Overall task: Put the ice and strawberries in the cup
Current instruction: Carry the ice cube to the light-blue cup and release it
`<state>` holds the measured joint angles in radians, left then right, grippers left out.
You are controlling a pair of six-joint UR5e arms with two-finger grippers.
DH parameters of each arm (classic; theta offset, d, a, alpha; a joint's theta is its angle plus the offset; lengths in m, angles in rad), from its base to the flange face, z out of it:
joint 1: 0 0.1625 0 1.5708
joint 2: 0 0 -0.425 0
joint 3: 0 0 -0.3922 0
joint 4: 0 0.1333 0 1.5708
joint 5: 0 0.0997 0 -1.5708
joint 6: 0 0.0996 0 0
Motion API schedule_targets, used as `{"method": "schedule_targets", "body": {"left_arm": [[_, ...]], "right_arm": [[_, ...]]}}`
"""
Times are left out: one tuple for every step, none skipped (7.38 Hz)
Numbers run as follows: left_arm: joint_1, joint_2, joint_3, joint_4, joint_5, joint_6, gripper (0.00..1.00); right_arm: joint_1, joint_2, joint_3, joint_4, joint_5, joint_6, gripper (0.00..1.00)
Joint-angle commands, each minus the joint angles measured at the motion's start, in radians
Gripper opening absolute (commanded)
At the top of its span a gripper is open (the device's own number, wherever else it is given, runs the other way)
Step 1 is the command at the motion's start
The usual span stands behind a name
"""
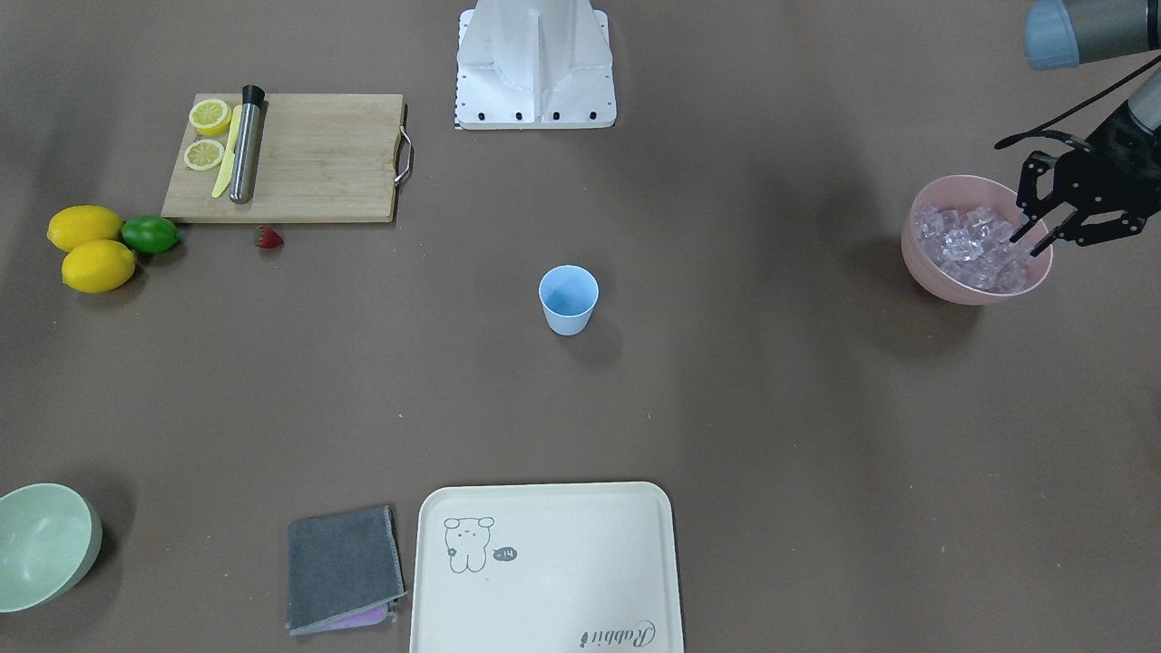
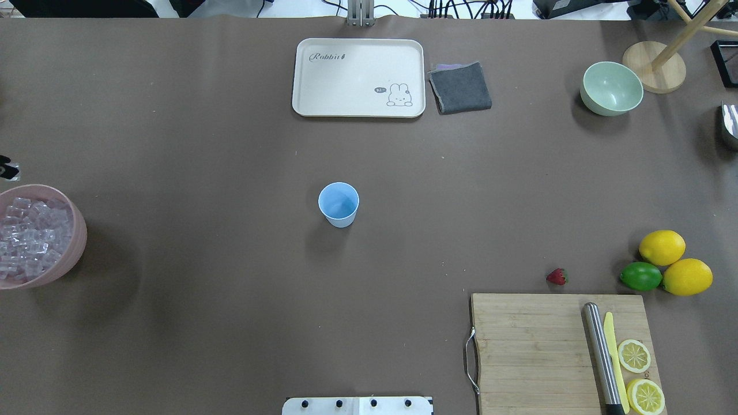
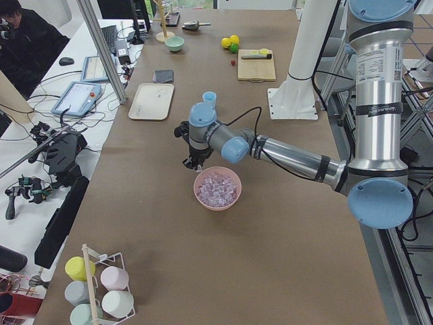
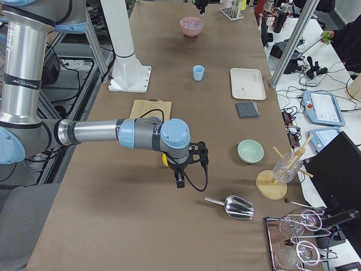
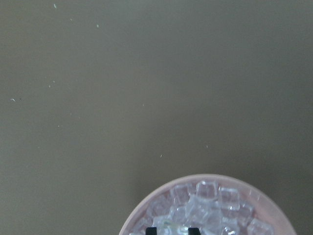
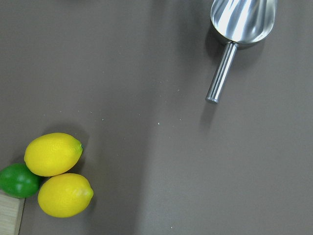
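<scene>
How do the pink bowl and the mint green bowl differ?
The pink bowl is heaped with ice; the mint green bowl is empty. The pink bowl sits on the robot's left, with the left end effector at its rim; the mint green bowl sits on its right. Both stand upright.

We find even, diffuse overhead light across the brown table point(image 1: 771, 408). Shadows are soft and faint, as beside the cup point(image 1: 569, 299). The metal scoop point(image 6: 242, 19) shows glare. The left wrist view is hazy, its ice point(image 5: 205, 210) slightly blurred.
</scene>
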<state>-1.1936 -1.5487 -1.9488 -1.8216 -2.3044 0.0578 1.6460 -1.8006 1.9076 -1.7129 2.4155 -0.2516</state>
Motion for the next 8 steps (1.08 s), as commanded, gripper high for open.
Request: {"method": "schedule_targets", "body": {"left_arm": [[0.067, -0.147, -0.016, 0.067, -0.001, -0.309, 0.00], [0.148, -0.222, -0.009, 0.070, 0.009, -0.487, 0.00], [0.229, -0.281, -0.006, 0.077, 0.040, -0.656, 0.00], [0.303, -0.353, -0.003, 0.123, 0.095, -0.781, 0.00], [0.368, -0.470, 0.007, 0.225, 0.136, -0.887, 0.00], [0.446, -0.576, 0.023, 0.288, 0.196, -0.997, 0.00], [0.522, -0.659, 0.077, 0.291, 0.254, -1.091, 0.00], [0.572, -0.745, 0.156, 0.285, 0.307, -1.145, 0.00]], "right_arm": [[0.000, -0.003, 0.002, -0.001, 0.002, 0.000, 1.00], [0.000, -0.003, 0.004, -0.001, 0.002, 0.000, 1.00], [0.000, -0.002, 0.004, 0.001, 0.000, 0.000, 1.00], [0.000, 0.003, 0.010, 0.001, 0.000, 0.000, 1.00], [0.000, 0.004, 0.013, 0.001, 0.000, 0.002, 1.00], [0.000, 0.004, 0.016, 0.001, 0.000, 0.002, 1.00], [0.000, 0.004, 0.018, 0.003, 0.000, 0.002, 1.00], [-0.002, 0.004, 0.019, 0.003, 0.000, 0.002, 1.00]]}}
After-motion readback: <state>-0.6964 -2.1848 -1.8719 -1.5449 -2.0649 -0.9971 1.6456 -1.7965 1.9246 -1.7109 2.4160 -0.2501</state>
